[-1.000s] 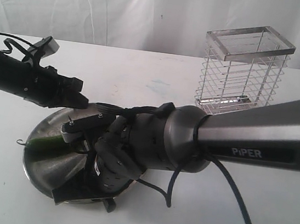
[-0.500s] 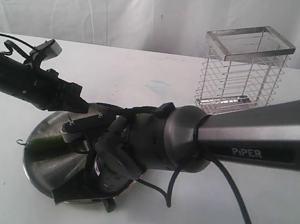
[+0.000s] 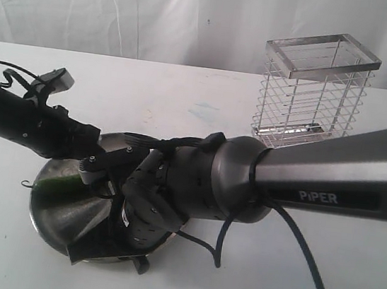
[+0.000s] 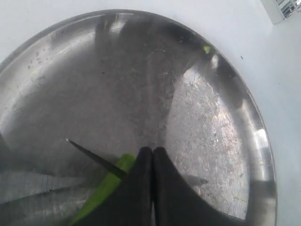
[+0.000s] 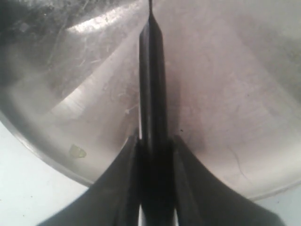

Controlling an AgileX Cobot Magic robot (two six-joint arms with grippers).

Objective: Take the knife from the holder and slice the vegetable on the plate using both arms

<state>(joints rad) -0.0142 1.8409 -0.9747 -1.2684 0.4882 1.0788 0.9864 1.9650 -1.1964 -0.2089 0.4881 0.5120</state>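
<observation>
The steel plate (image 3: pixel 63 214) lies at the front left of the table. On its left part lies the green vegetable (image 3: pixel 60 184), bright green in the left wrist view (image 4: pixel 106 188). My right gripper (image 5: pixel 154 141) is shut on the knife (image 5: pixel 151 75), whose dark blade runs out over the plate (image 5: pixel 225 94). The knife's tip (image 4: pixel 89 153) crosses the vegetable. My left gripper (image 4: pixel 153 150) is shut with nothing between its fingers, its tips right at the vegetable's end; contact cannot be told. In the exterior view both grippers (image 3: pixel 92 153) meet over the plate.
The chrome wire holder (image 3: pixel 315 89) stands at the back right, with no knife in it. The thick right arm marked PiPER (image 3: pixel 316 186) stretches across the front of the table and hides part of the plate. A small green scrap (image 5: pixel 77 151) lies near the plate's rim.
The left arm has sunk lower toward the plate, its gripper coming down near the vegetable. The right arm and knife have hardly moved.
</observation>
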